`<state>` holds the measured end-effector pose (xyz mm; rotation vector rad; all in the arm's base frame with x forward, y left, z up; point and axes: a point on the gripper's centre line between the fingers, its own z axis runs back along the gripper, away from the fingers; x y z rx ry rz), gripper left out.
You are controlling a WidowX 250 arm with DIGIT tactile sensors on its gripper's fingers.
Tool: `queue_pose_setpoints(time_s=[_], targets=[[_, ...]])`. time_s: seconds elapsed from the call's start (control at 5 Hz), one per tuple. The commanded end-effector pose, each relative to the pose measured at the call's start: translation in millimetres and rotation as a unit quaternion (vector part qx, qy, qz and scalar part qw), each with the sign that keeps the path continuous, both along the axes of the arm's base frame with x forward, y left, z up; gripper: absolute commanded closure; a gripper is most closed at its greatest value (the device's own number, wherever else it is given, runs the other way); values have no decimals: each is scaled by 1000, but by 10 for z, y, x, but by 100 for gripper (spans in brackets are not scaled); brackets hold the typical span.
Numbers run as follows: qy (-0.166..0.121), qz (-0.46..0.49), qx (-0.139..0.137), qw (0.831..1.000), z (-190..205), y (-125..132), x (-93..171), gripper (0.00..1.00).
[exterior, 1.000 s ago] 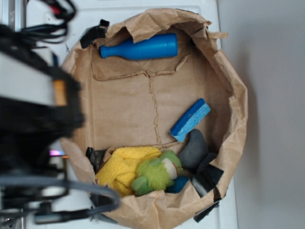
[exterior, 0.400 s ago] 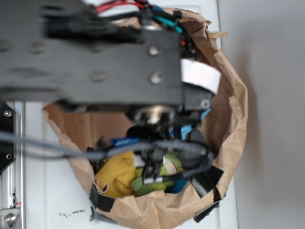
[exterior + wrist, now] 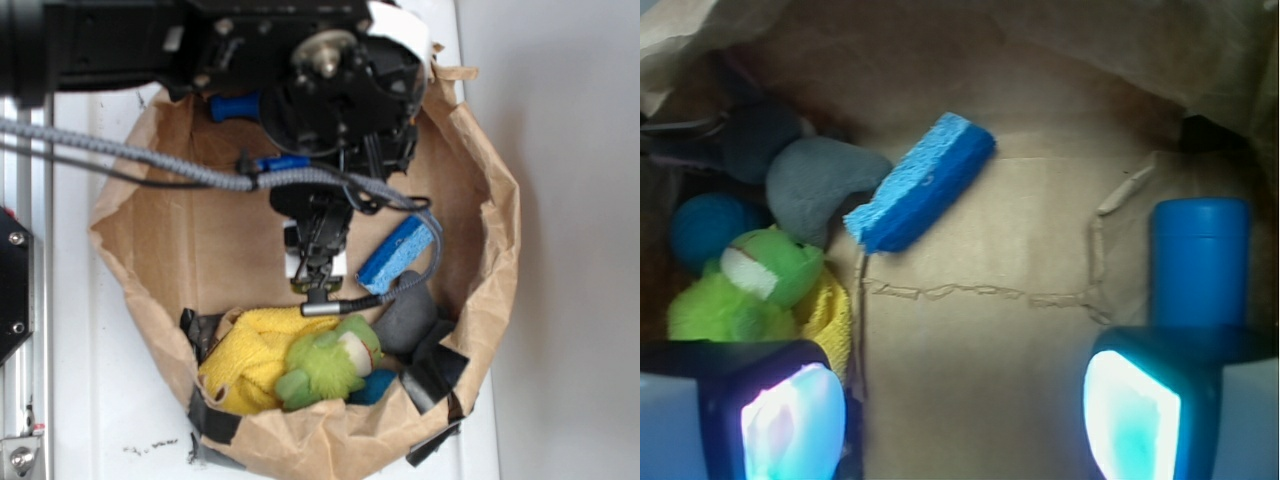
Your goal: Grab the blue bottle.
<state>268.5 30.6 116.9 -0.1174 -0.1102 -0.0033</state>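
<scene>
The blue bottle lies on its side at the far end of a brown paper bag. Only its narrow neck shows in the exterior view; the arm covers the body. In the wrist view the flat end of the blue bottle sticks out just beyond my right finger. My gripper hangs open over the bare bag floor with nothing between its lit pads. From outside, the gripper sits over the middle of the bag, between bottle and toys.
A flat blue sponge lies right of centre. A grey lump, a green plush toy, a yellow cloth and a blue ball crowd the near end. The bag's crumpled walls rise all round.
The arm swung in from the left over the bag, then drew back toward the bottle's end. The bottle, fully in view a second ago, is now mostly covered.
</scene>
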Motion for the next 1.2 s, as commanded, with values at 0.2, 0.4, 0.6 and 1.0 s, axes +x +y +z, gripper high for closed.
queue_pose_setpoints(time_s=[0.2, 0.4, 0.6, 1.0], targets=[[-15, 0, 2, 1000, 68, 10, 31, 0], [-18, 16, 15, 1000, -173, 138, 120, 0], [-6, 19, 30, 999, -443, 272, 159, 0], [6, 18, 51, 999, -520, 467, 126, 0]])
